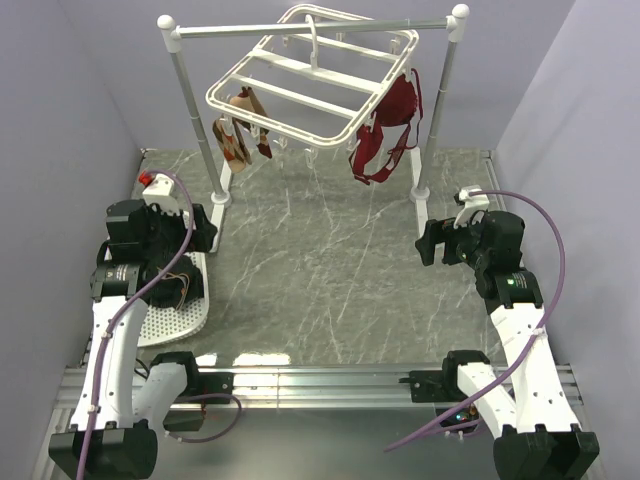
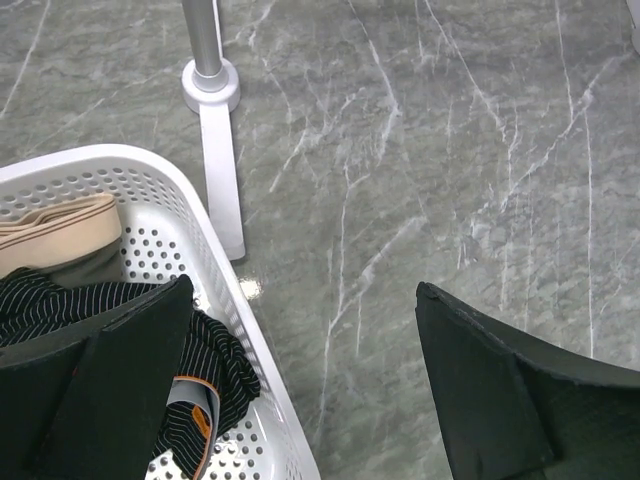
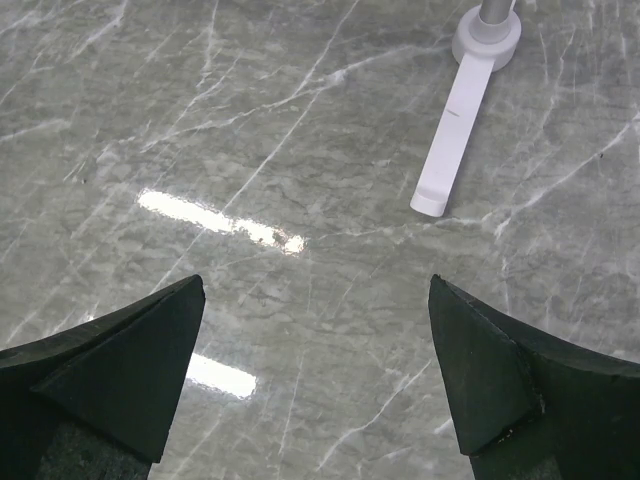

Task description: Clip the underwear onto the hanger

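Observation:
The white hanger [image 1: 310, 90] hangs by its hook from a rail at the back, tilted. The black underwear [image 2: 215, 365], pinstriped with orange trim, lies in a white basket [image 2: 150, 180] at the left; it also shows in the top view [image 1: 180, 290]. My left gripper [image 2: 302, 290] is open and empty. Its left finger is over the basket and the underwear, its right finger over the table. In the top view the left gripper [image 1: 195, 233] is above the basket's far end. My right gripper [image 3: 315, 290] is open and empty above bare table at the right [image 1: 432, 243].
The white two-post rail stand [image 1: 310, 27] has flat feet on the table [image 2: 220, 160] [image 3: 455, 150]. A dark red bra [image 1: 385, 125] and a tan-and-red argyle garment [image 1: 240, 135] hang from the hanger. A beige garment [image 2: 60, 225] lies in the basket. Walls enclose three sides.

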You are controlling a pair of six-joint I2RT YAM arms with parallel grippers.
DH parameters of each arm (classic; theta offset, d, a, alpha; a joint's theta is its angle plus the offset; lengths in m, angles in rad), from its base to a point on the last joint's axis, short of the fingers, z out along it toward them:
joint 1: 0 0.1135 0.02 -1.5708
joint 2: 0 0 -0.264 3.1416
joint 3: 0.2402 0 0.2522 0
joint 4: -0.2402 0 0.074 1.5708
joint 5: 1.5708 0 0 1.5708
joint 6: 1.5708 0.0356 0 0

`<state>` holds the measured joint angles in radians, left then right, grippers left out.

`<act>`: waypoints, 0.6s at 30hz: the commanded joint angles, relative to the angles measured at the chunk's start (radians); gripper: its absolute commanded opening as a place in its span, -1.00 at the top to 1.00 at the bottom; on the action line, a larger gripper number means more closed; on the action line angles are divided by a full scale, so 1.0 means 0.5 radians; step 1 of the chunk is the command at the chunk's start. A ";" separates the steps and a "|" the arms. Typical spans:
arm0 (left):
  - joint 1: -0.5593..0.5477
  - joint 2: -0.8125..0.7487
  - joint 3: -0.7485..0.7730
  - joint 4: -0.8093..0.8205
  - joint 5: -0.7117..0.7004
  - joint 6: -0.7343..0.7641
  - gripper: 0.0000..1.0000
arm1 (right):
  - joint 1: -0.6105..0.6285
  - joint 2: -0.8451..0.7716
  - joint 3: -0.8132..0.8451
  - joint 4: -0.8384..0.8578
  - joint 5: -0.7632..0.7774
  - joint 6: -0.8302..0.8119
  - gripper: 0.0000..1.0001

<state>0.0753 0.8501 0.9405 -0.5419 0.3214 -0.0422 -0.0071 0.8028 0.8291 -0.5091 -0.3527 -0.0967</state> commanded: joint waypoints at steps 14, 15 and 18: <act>0.000 -0.116 0.184 0.310 0.298 -0.351 -0.99 | 0.005 0.100 0.265 0.101 -0.252 0.086 -0.99; 0.000 -0.178 0.083 0.396 0.369 -0.370 -0.99 | 0.005 0.112 0.335 0.110 -0.285 0.089 -0.98; -0.013 -0.445 -0.168 0.834 0.508 -0.410 -0.99 | 0.005 0.125 0.437 0.226 -0.380 0.190 -0.96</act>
<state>0.0753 0.7452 0.9379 -0.3527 0.4381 -0.2001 -0.0071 0.8715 0.9619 -0.4900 -0.4637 -0.0536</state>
